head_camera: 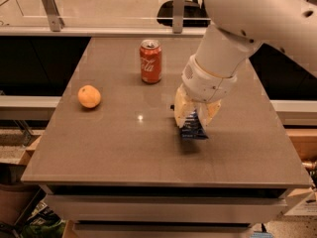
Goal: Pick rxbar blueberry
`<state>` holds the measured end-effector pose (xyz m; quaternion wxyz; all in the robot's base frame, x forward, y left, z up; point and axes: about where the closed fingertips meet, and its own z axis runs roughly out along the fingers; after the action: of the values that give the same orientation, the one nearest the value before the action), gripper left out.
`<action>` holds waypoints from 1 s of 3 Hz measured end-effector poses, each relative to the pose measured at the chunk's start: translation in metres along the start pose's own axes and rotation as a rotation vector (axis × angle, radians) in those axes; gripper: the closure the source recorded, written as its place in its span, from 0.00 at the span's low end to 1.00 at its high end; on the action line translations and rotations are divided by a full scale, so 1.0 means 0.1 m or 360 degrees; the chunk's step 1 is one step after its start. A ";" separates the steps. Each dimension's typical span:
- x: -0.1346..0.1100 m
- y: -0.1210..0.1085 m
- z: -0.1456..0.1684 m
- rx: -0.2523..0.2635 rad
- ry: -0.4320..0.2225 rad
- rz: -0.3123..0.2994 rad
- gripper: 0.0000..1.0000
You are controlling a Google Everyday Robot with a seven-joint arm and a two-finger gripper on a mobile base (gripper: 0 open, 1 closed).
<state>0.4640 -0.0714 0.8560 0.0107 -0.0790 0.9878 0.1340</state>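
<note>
The rxbar blueberry [191, 132], a dark-blue wrapper with white text, hangs between the two pale fingers of my gripper [193, 123]. The gripper is shut on the bar and holds it a little above the brown table [124, 152], right of centre, with the bar's shadow on the tabletop just beneath. My large white arm reaches down to it from the upper right and hides the top part of the bar.
A red soda can [150, 61] stands upright at the back, left of the gripper. A round orange fruit [89, 96] lies at the left. A railing runs behind the table's far edge, and dark gaps lie at the table's left and right sides.
</note>
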 end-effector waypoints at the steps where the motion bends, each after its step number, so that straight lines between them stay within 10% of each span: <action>1: -0.06 -0.06 -0.13 -0.0104 -0.0008 -0.0051 1.00; 3: -0.13 -0.07 -0.42 -0.0177 -0.0020 -0.0122 1.00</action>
<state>0.4779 -0.0874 0.8955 0.0175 -0.1163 0.9750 0.1885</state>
